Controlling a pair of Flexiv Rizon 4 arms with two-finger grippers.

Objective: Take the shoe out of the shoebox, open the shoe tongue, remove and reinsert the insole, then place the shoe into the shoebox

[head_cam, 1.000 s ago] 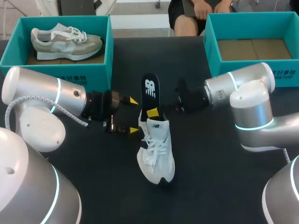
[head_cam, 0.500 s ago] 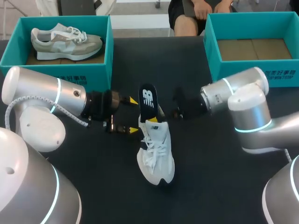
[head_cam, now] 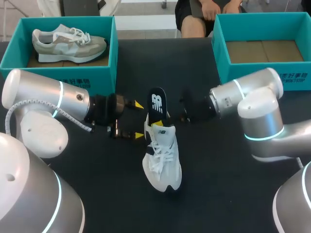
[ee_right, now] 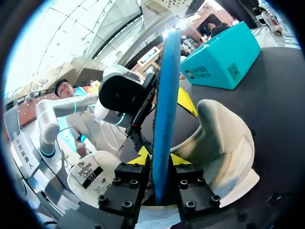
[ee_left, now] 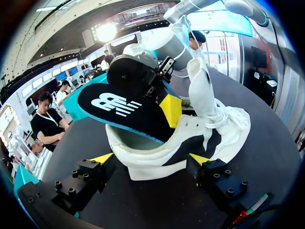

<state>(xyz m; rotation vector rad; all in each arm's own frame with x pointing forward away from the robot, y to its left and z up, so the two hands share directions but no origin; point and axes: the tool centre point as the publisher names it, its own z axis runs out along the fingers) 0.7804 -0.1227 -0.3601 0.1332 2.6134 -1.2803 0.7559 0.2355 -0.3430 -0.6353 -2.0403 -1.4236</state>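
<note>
A white shoe (head_cam: 163, 155) stands upright on the dark table, toe toward me. Its black insole (head_cam: 156, 103) sticks up steeply out of the heel opening. My right gripper (head_cam: 163, 120) reaches in from the right and is shut on the insole; in the right wrist view the insole's blue edge (ee_right: 164, 95) rises between its yellow tips (ee_right: 158, 158). My left gripper (head_cam: 140, 120) is open, with both fingers to the left of the shoe's heel. The left wrist view shows the heel (ee_left: 157, 160) beyond the spread fingers (ee_left: 101, 158), and the insole (ee_left: 119, 107) above.
A teal shoebox (head_cam: 97, 77) at the back left holds a grey shoe (head_cam: 68, 39). A second teal shoebox (head_cam: 218, 46) at the back right shows only its cardboard floor. Bare dark table lies around and in front of the white shoe.
The insole has sunk lower into the shoe and tilted slightly. My right gripper moved down with it and a little to the left. The left arm has not moved.
</note>
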